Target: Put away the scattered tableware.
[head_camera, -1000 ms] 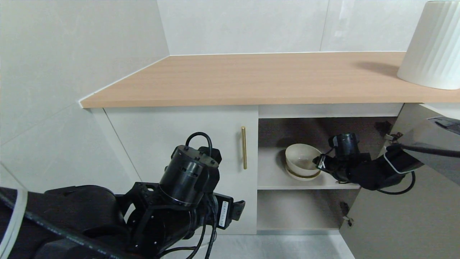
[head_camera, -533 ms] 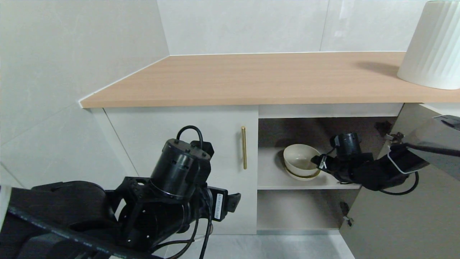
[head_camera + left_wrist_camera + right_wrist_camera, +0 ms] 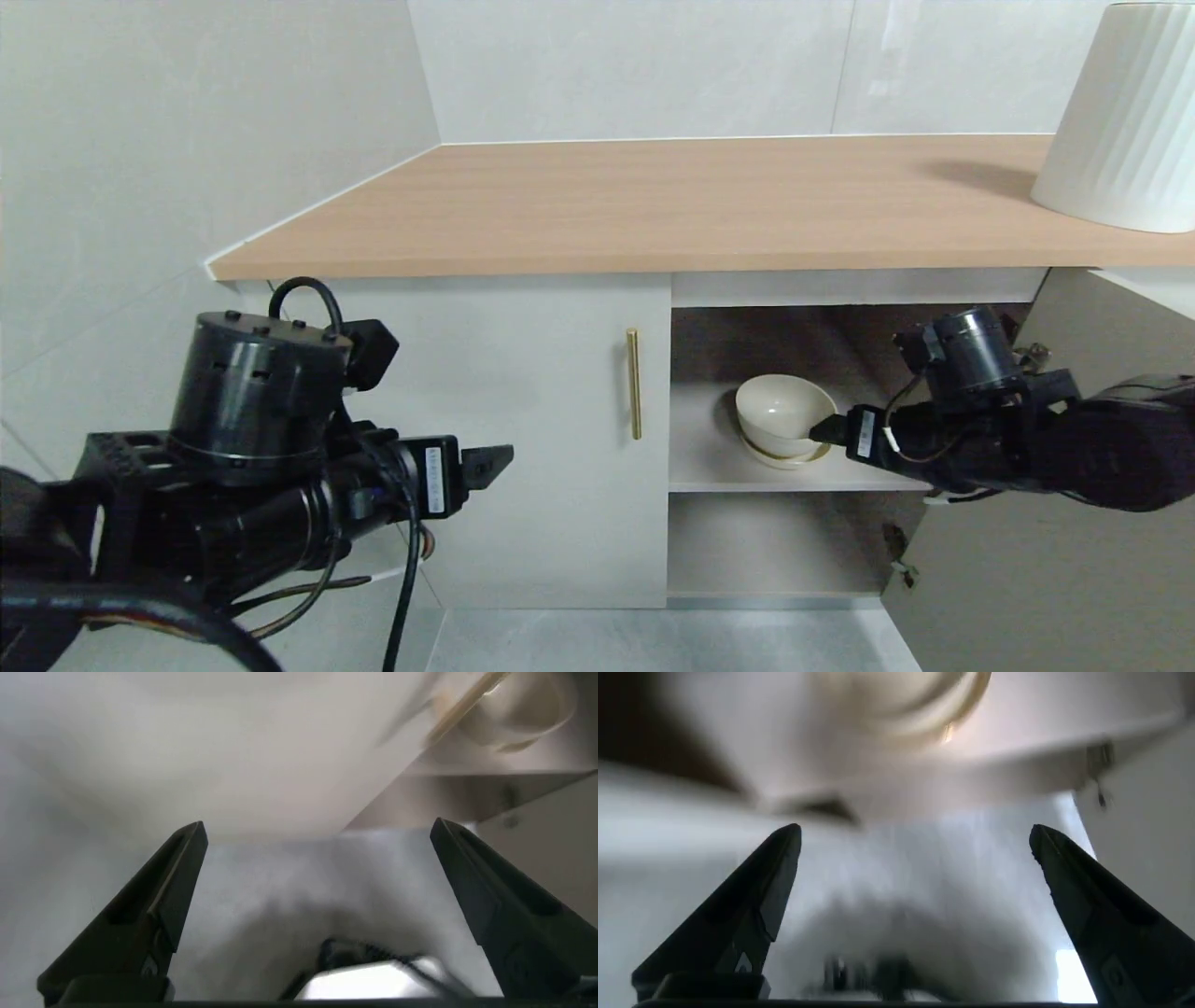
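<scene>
L tool (image 3: 487, 464) further left; plate (image 3: 794, 458) half-hidden under bowl (image 3: 782, 411)

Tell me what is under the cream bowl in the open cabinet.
A shallow gold-rimmed dish lies under the bowl, on the upper shelf. Only its front rim shows; the bowl covers the rest.

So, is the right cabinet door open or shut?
Open: the door is swung out, showing the shelf and bowl inside.

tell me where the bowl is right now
Head view: the bowl sits on a plate on the upper shelf of the open cupboard, right of the gold door handle, with the right tool close at its right.
</scene>
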Available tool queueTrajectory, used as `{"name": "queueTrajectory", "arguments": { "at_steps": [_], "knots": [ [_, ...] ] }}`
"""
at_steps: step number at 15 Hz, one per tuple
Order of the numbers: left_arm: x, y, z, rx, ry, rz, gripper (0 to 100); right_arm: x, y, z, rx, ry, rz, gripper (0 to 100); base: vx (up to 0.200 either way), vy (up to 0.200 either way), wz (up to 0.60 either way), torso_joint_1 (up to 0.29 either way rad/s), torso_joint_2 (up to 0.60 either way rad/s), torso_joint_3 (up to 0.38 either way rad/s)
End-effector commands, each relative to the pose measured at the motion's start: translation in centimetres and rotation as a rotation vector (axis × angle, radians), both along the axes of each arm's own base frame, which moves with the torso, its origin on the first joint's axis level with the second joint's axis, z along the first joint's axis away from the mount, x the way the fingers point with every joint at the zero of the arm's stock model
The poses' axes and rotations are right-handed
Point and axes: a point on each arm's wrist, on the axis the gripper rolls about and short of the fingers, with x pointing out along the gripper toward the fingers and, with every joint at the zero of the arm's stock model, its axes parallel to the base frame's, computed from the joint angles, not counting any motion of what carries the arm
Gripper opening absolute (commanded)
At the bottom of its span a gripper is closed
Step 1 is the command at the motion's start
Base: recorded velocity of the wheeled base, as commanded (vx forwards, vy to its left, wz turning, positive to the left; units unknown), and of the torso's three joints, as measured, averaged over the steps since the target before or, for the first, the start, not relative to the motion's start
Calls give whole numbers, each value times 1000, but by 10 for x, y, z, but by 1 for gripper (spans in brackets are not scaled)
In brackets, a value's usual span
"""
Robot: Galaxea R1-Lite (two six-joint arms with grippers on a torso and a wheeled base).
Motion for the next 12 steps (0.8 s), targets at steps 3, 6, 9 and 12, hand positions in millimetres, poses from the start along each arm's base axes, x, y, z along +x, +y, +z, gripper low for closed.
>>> {"name": "queueTrajectory", "arguments": {
  "at_steps": [3,6,9,12],
  "knots": [
    [-32,23,4,-3,-36,-19,100,-96,-22,38,-31,31,108,100,0,0,0,0,0,0],
    [-34,23,0,7,-22,-23,100,-106,-23,32,-47,44,121,100,0,0,0,0,0,0],
    [-31,21,-4,15,-9,-21,100,-105,-22,31,-51,49,124,100,0,0,0,0,0,0],
    [-32,21,-5,18,-4,-23,100,-107,-21,31,-52,48,131,100,-133,0,0,3,3,-2]
  ]
}}
